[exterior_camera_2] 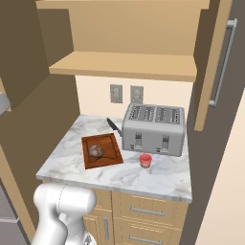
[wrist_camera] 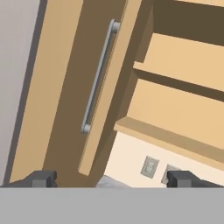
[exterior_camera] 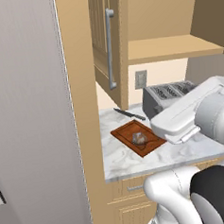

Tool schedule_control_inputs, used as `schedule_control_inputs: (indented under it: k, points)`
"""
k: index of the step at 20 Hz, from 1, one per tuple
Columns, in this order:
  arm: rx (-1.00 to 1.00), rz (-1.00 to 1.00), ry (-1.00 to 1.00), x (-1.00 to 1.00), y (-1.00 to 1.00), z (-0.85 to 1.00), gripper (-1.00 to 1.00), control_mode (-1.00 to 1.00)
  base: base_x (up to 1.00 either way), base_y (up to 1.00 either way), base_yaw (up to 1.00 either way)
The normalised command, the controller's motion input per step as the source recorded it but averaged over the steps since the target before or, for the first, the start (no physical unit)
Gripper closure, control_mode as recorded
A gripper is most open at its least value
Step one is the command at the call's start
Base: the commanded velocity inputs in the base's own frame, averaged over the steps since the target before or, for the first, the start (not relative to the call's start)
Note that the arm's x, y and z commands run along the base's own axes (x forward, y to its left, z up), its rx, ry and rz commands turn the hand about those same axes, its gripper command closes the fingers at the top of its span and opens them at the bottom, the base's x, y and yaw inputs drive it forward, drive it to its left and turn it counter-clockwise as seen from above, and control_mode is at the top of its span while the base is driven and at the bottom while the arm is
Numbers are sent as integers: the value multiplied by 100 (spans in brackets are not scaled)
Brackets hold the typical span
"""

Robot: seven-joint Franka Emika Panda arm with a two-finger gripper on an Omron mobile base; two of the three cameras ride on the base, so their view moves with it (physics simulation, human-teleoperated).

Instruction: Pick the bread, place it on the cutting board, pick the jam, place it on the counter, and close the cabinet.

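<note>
Gripper [wrist_camera: 112, 179] stood wide open, empty, facing the open cabinet [wrist_camera: 103, 78] door; handle ran lengthwise along the door's free edge. Bread [exterior_camera_2: 96, 151] lay on cutting board [exterior_camera_2: 112, 155]; jam [exterior_camera_2: 145, 160] stood on counter [exterior_camera_2: 162, 179] before the toaster [exterior_camera_2: 154, 128], counter edge nearby.

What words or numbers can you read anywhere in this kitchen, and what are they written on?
None: nothing here carries readable writing.
The jam: plain red jar, no label showing.
The toaster: small dark marks on its front, too tiny to read.
The wall outlets: blank plates.
The cabinet door and the cutting board: bare wood.
</note>
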Motion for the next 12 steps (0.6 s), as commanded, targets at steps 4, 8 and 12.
schedule_control_inputs:
  k: [4,8,12]
  points:
    - [0,4,-20,8,0,-34,-100,-100,0,0,0]
    - [0,4,-20,11,2,-40,-100,-100,0,0,0]
    - [0,3,-19,21,0,-40,-100,-100,0,0,0]
